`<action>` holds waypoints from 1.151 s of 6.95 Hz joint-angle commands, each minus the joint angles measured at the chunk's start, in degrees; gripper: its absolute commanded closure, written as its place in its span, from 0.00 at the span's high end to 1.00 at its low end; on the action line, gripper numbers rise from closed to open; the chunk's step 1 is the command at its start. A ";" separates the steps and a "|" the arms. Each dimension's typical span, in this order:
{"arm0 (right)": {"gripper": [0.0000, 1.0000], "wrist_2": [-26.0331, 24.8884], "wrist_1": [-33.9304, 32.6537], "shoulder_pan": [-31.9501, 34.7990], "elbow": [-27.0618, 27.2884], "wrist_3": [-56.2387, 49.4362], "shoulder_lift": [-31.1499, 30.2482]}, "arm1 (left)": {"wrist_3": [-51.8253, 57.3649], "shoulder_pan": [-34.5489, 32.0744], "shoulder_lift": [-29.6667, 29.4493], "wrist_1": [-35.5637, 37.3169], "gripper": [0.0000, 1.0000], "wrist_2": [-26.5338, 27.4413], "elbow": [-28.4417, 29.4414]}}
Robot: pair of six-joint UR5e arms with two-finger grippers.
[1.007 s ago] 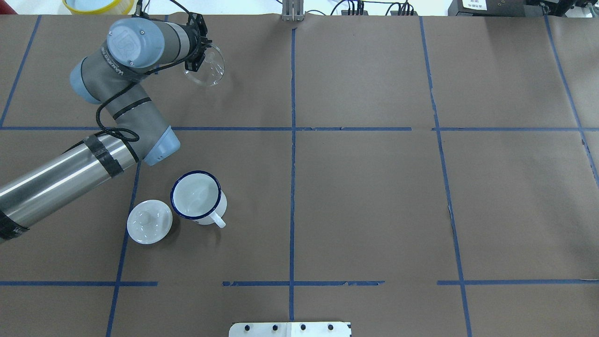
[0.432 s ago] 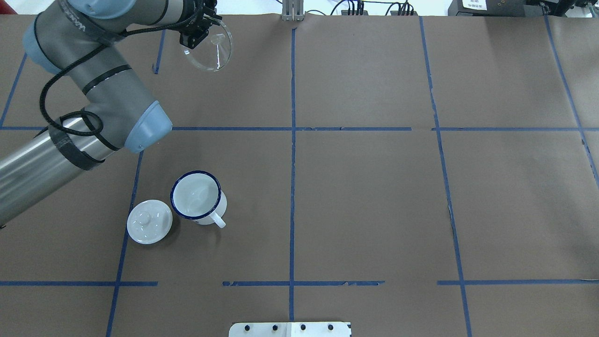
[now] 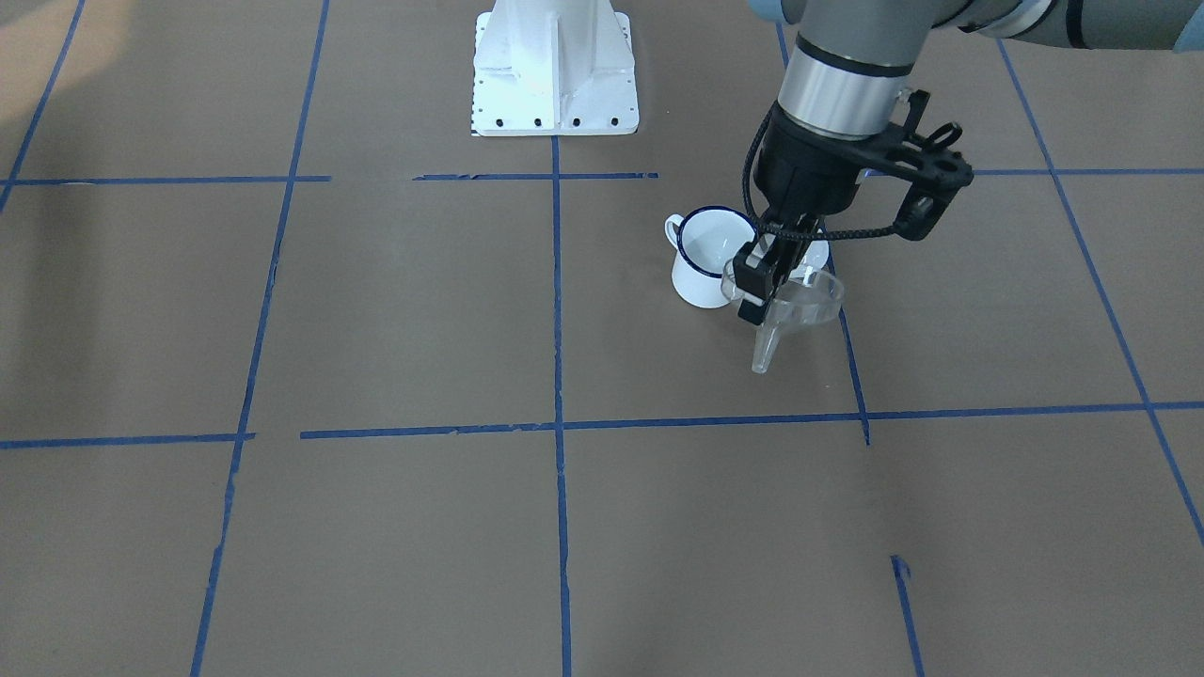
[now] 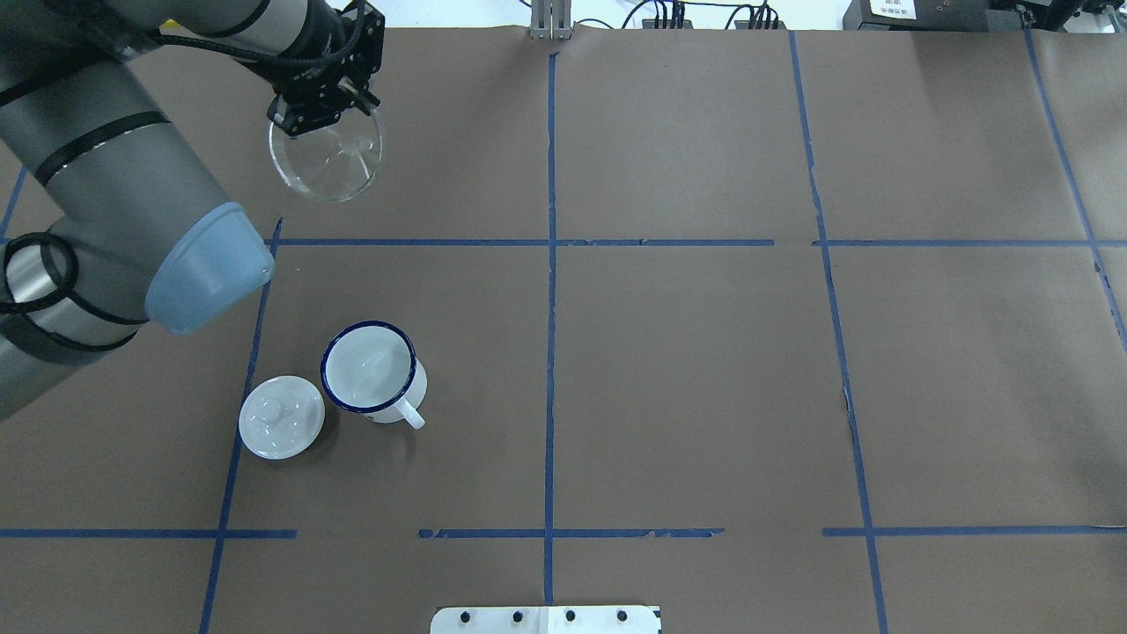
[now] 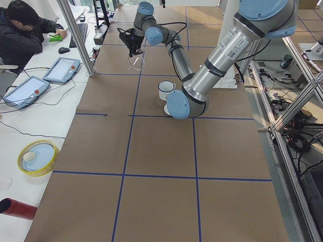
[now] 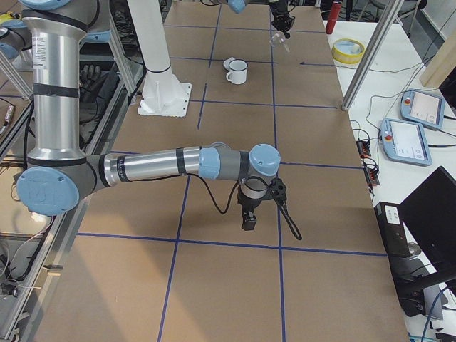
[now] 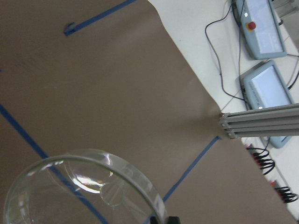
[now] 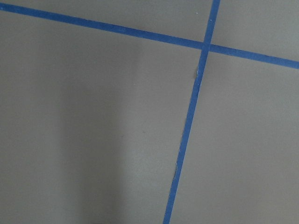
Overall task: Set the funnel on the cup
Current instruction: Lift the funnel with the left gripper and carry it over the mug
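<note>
overhead cam: behind robot, looks forward and down. front cam: opposite side, steep, faces robot. both share cup (image 4: 370, 367) and funnel (image 4: 327, 163), its rim pinched between the left gripper (image 4: 324, 116) fingers. side cams: far, at table (image 4: 704, 352) ends. wrist cams: close, aimed at table.

In the left wrist view the bottom edge cuts off the funnel (image 7: 84, 196). From the front, the left gripper (image 3: 754, 293) hides most of the lid (image 4: 282, 416). The right gripper (image 6: 249, 222) shows too small to tell its opening
</note>
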 commanded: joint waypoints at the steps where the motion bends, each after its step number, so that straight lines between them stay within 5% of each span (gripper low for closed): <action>1: 1.00 0.00 0.00 0.00 0.01 0.00 0.00 | 12.84 5.76 -0.10 19.61 0.00 -3.53 -5.84; 4: 1.00 0.00 0.00 0.00 0.01 0.00 0.00 | 12.63 16.84 2.34 14.16 0.00 -3.88 -3.66; 8: 1.00 0.00 0.00 0.00 0.01 0.00 0.00 | 13.68 17.22 3.86 5.71 0.00 -3.36 3.89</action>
